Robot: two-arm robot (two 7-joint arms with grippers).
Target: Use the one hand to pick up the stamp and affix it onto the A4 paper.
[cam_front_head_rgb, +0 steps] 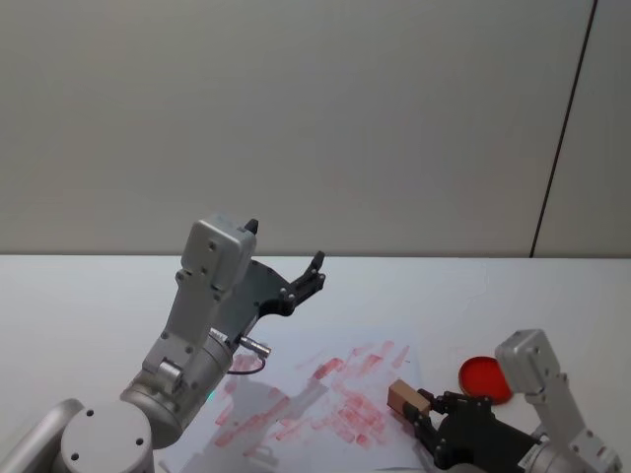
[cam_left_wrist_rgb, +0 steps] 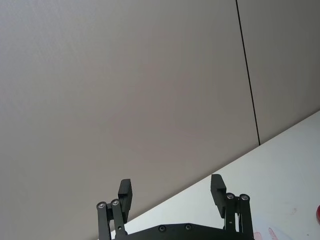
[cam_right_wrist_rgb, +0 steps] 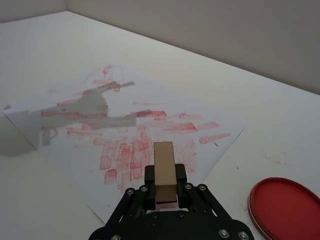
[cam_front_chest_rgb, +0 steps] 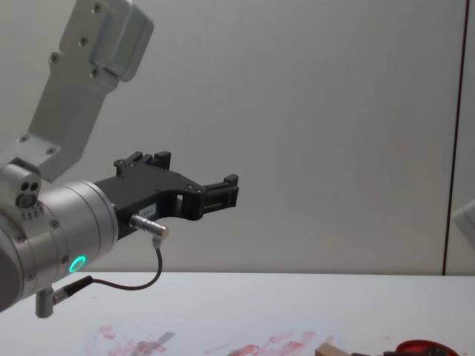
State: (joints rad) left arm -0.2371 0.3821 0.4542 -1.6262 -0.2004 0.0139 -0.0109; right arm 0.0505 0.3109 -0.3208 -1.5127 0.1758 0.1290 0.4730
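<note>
Stamp (cam_right_wrist_rgb: pixel 164 169) – the small block of pale wood – is pinched between the short fingers of my right gripper (cam_front_head_rgb: pixel 419 409), which press on its two sides. In the right wrist view the block stands out forward from the black fingers (cam_right_wrist_rgb: pixel 150 176), and its far end lies over the near part of the A4 paper (cam_right_wrist_rgb: pixel 165 95), above the dense rows of red prints. I cannot tell if the stamp touches the sheet or stays a little above it. In the head view the stamp (cam_front_head_rgb: pixel 403 397) is at the right side of the paper (cam_front_head_rgb: pixel 286 379), and the red round ink pad (cam_front_head_rgb: pixel 483 377) lies on the white table (cam_front_head_rgb: pixel 79 296) just beside the paper, beyond my right gripper. My left gripper (cam_front_head_rgb: pixel 284 246) is lifted well above the table and points toward the grey wall – its two ridged fingers are spread wide apart with nothing between them, as the left wrist view shows (cam_left_wrist_rgb: pixel 170 186). Its shadow falls on the left part of the sheet.
</note>
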